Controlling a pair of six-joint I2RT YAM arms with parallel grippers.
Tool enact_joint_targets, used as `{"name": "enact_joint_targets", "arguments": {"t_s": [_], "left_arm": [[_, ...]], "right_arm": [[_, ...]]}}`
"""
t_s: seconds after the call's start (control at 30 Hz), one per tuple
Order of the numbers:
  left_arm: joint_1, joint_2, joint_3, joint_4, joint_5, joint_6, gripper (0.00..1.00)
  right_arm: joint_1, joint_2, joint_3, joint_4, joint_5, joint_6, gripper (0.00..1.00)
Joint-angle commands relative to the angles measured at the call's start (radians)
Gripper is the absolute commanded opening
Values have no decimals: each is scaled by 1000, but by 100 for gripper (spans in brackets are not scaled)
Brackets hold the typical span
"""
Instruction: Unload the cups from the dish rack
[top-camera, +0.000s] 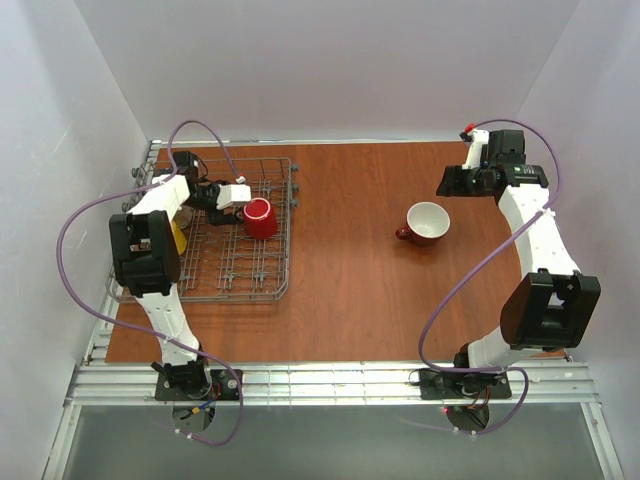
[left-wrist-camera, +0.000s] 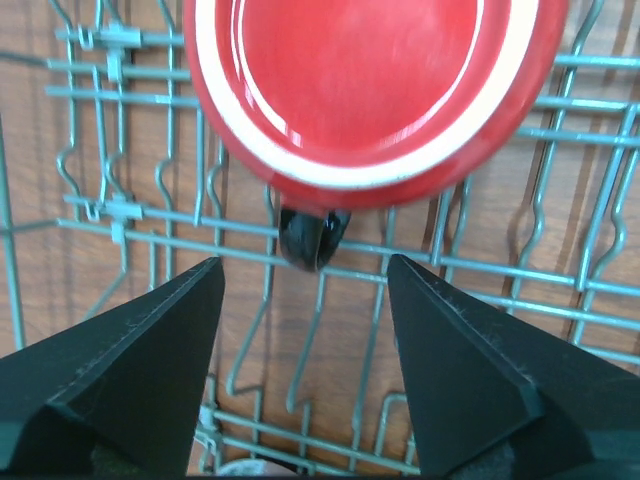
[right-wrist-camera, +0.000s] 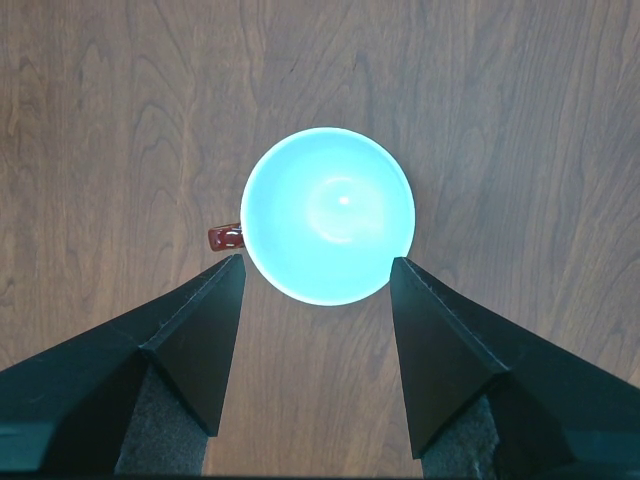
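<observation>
Left claw (left-wrist-camera: 305, 265): spread open and holding nothing, low over the wires of the dish rack (top-camera: 250, 272).
Red mug (left-wrist-camera: 375, 90): in the rack, by its right side. It sits just ahead of the left claw's fingertips, which do not touch it. A round red face ringed in white is turned toward the claw.
Dish rack: on the table (top-camera: 340, 295), along the left edge, toward the far left corner.
Yellow mug (top-camera: 179, 237): at the rack's left side, mostly hidden under the left arm.
Right claw (right-wrist-camera: 318, 262): open and empty, poised above the dark red mug (right-wrist-camera: 328, 215).
Dark red mug: upright on the table's right half, nearer the far edge, white inside facing up. From the wrist its near rim falls between the two fingers, untouched.
</observation>
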Motion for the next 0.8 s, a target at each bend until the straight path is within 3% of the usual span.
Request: {"name": "enact_joint_targets", "arguments": {"t_s": [0.0,0.3,0.5,0.67,0.77], "left_arm": [[-26,19,34,7,35,28,62],[-29,119,143,-85,35,62,52],[-34,130,166,-121,43,80,30],[-37,116,152,-145,43,79,2],[-35,99,132,-140,48,65,0]], "right_arm": [[-3,-37,-16,39,-22,3,55],[-3,-33,-30,58,-31,0,55],[-3,-30,-55,78,-31,4,55],[-3,-34,-69,98,-39,9,55],[-3,-36,-70,101,-43,10,55]]}}
